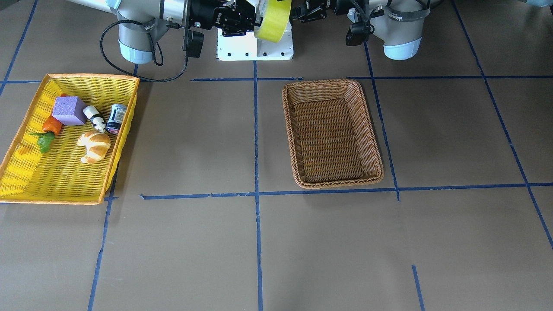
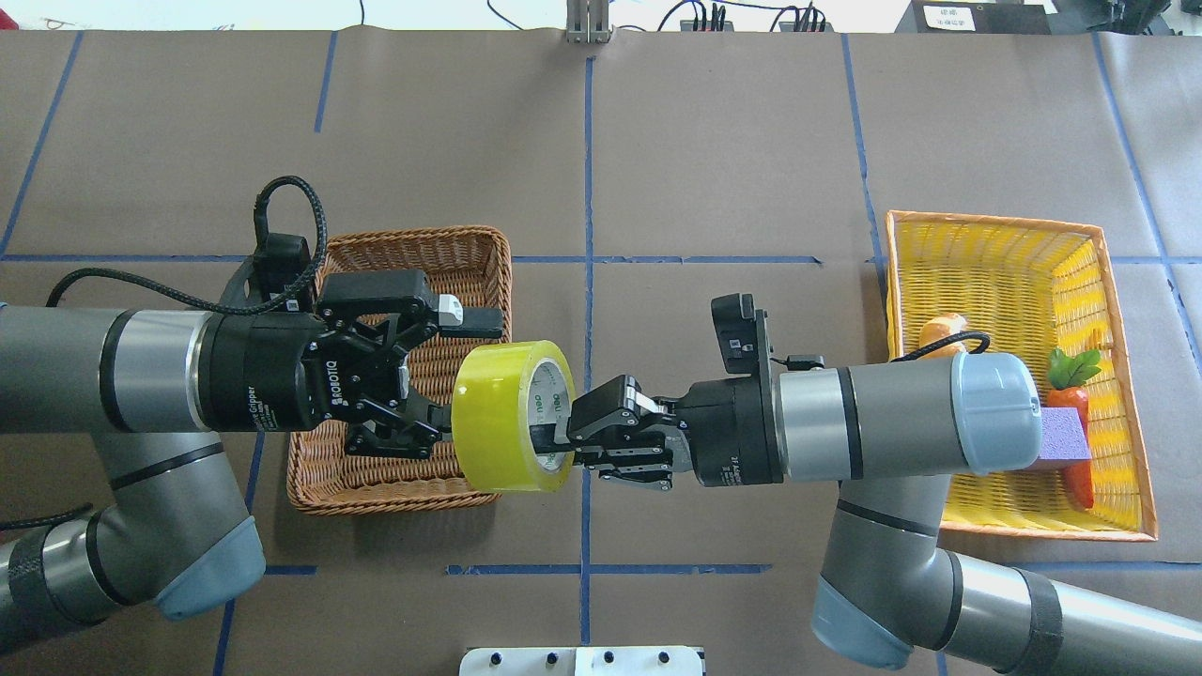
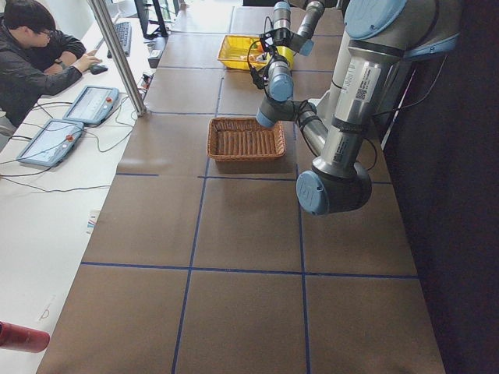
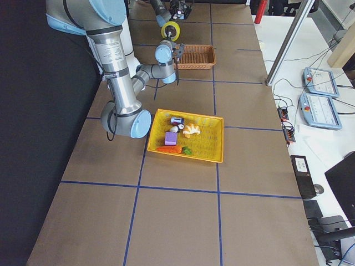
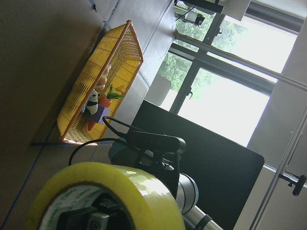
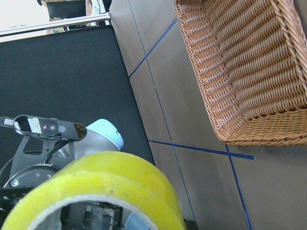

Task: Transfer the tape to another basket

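Observation:
The tape, a wide yellow-green roll with a white core, hangs in the air over the near right edge of the brown wicker basket. My right gripper is shut on the tape's rim, with one finger inside the core. My left gripper is open on the tape's other side, its fingers spread and level with the roll. The tape also shows in the front view, the left wrist view and the right wrist view. The wicker basket is empty.
The yellow plastic basket holds a purple block, a croissant, a carrot, a small can and a panda figure. Blue tape lines cross the brown table. An operator sits at the table's far side.

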Robot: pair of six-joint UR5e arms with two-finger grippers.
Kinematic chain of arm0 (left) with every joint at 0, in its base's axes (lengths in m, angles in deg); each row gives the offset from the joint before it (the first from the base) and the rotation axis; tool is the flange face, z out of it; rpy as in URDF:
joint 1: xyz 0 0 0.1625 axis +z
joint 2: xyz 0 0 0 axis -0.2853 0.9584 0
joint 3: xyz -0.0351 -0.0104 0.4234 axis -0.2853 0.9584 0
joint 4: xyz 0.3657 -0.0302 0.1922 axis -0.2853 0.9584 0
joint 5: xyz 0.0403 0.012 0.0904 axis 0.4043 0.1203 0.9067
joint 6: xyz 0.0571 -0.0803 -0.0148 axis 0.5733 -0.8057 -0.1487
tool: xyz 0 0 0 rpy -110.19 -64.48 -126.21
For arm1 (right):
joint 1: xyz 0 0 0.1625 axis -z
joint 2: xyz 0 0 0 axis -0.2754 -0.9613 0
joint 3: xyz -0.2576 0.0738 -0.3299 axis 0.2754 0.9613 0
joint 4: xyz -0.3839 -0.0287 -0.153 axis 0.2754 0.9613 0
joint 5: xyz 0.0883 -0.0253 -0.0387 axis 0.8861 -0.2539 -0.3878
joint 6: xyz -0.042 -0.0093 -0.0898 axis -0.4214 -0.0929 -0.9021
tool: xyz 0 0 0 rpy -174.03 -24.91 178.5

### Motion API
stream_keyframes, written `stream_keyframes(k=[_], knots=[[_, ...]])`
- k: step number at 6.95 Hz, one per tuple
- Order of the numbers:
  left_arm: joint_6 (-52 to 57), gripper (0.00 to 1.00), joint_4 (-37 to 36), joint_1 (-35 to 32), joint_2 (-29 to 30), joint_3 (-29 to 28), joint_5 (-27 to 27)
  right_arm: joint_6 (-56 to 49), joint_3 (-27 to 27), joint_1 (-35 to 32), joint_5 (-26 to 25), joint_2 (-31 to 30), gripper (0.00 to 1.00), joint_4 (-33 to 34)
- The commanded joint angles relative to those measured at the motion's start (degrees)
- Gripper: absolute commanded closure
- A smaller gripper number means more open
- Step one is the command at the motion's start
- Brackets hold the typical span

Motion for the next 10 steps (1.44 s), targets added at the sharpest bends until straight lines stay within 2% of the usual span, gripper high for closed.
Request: stream_keyframes(k=[1,4,5,6,7,8,9,10], knots=[[0.00,0.00,-0.09,0.59,0.01,0.12,0.14,-0.03,0.01,0.24,-0.18,0.11,0.98,0.02],[-2.70,0.00,-0.44,0.68,1.15,0.13,0.14,-0.12,0.27,0.94,-0.79,0.11,0.97,0.02],[-2.81,0.04,-0.53,0.68,1.24,0.12,0.14,-0.21,0.18,1.46,-2.10,0.11,0.97,0.02],[-2.99,0.31,-0.53,0.59,1.15,0.12,0.14,-0.29,0.18,1.56,-2.20,0.11,0.81,-0.15],[-3.42,0.65,-0.62,0.68,1.15,0.04,0.14,-0.30,0.18,1.56,-2.29,0.11,0.21,-0.16],[-4.21,0.95,-0.62,0.59,0.89,0.12,0.14,-0.21,-0.08,1.64,-2.55,0.11,0.01,-0.16],[-4.39,1.00,-0.62,0.68,0.98,0.12,0.05,-0.21,-0.08,1.64,-2.64,0.11,0.01,-0.16],[-4.39,1.00,-0.62,0.59,0.80,0.21,-0.03,-0.21,-0.26,1.64,-2.64,0.11,0.01,-0.24]])
